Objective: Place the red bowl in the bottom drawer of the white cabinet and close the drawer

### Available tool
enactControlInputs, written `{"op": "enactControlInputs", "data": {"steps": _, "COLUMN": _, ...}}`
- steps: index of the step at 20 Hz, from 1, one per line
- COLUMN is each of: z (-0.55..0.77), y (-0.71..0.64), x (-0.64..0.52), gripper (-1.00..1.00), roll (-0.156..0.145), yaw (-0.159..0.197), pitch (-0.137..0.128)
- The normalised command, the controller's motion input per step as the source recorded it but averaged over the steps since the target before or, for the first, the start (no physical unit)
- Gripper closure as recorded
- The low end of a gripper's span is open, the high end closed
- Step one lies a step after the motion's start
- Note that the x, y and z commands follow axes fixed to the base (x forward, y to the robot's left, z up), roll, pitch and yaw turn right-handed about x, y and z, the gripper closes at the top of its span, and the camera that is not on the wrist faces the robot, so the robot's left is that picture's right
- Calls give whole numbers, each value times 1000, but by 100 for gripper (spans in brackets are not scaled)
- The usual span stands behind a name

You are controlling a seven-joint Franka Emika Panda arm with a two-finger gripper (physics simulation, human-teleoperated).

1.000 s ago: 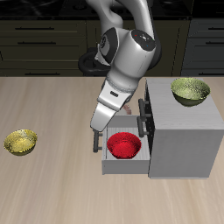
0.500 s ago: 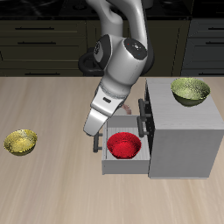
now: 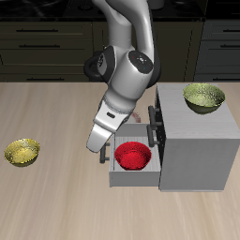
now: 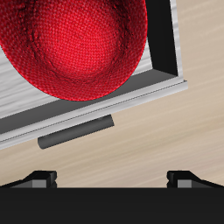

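Note:
The red bowl sits upright inside the bottom drawer, which is pulled out of the white cabinet. My gripper hovers just outside the drawer's front panel, above its dark bar handle. The wrist view shows the red bowl filling the drawer, the front panel and the handle below me. My gripper is open there, its fingertips wide apart and holding nothing.
A yellow-green bowl rests on the cabinet top. Another yellow-green bowl lies on the table far from the cabinet. The upper drawer's handle is above the open drawer, close to my arm.
My gripper has drawn back a little further past the drawer's front panel, on the handle side. The bowl stays in the drawer, which has not moved.

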Motion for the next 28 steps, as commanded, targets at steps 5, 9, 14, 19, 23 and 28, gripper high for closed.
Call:
{"op": "enactControlInputs", "data": {"steps": 5, "z": -176, "y": 107, "x": 141, "gripper": -100, "roll": 19, "yaw": -7, "pitch": 4}}
{"op": "enactControlInputs", "data": {"steps": 9, "z": -455, "y": 133, "x": 84, "gripper": -100, "roll": 24, "yaw": -6, "pitch": 45}}
{"op": "enactControlInputs", "data": {"steps": 14, "z": -418, "y": 183, "x": 118, "gripper": -100, "roll": 21, "yaw": -40, "pitch": 49}}
{"op": "enactControlInputs", "data": {"steps": 19, "z": -217, "y": 353, "x": 103, "gripper": -100, "roll": 64, "yaw": -66, "pitch": -26}}
{"op": "enactControlInputs", "data": {"steps": 23, "z": -40, "y": 661, "x": 99, "gripper": -100, "roll": 134, "yaw": -85, "pitch": -112}}
{"op": "enactControlInputs", "data": {"steps": 28, "z": 71, "y": 597, "x": 27, "gripper": -100, "roll": 136, "yaw": -28, "pitch": -101}}
